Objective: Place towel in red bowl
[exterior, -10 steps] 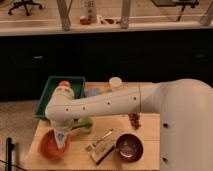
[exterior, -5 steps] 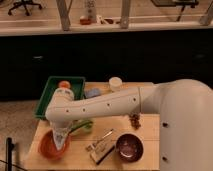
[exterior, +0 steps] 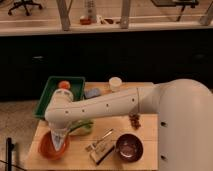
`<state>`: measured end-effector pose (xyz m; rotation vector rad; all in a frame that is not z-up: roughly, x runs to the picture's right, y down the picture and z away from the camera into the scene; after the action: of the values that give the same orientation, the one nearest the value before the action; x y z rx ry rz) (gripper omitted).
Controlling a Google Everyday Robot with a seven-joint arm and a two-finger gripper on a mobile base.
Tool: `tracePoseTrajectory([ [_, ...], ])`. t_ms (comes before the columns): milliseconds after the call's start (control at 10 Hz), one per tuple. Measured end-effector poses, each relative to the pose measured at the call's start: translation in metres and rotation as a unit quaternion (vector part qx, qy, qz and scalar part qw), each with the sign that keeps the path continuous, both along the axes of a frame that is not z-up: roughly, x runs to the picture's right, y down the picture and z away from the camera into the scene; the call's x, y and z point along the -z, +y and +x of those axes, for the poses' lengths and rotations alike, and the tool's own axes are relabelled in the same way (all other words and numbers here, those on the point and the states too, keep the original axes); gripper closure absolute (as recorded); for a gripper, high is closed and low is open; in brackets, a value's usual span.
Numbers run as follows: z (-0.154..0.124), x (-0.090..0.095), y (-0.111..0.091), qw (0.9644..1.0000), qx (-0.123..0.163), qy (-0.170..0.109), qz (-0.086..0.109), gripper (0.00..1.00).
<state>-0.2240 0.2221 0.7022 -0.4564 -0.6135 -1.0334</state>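
The red bowl [exterior: 48, 148] sits at the front left of the wooden table [exterior: 150, 150]. My white arm reaches across from the right, and its gripper [exterior: 59, 139] hangs right over the bowl, pointing down into it. A pale towel [exterior: 60, 143] shows at the gripper's tip, inside the bowl. The arm's wrist hides most of the gripper.
A green tray [exterior: 50, 90] with an orange item stands at the back left. A green object [exterior: 80, 127] lies by the bowl. A dark purple bowl [exterior: 129, 147], a small packet [exterior: 100, 149], a white cup [exterior: 115, 83], a blue item [exterior: 92, 92] and a brown snack [exterior: 134, 120] also lie on the table.
The gripper has lowered slightly toward the red bowl with the towel; the arm has shifted a little forward and left.
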Motion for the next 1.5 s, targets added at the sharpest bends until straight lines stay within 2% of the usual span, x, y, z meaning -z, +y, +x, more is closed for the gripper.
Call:
tracePoseTrajectory([
  [300, -0.004, 0.0, 0.0, 1.0, 0.004, -0.007, 0.0, 1.0],
  [700, -0.014, 0.002, 0.003, 0.9989, 0.035, -0.032, -0.007, 1.0],
  [1300, -0.022, -0.005, 0.013, 0.9955, 0.068, -0.059, -0.028, 0.99],
  [1500, -0.023, -0.008, 0.014, 0.9942, 0.075, -0.066, -0.04, 0.8],
])
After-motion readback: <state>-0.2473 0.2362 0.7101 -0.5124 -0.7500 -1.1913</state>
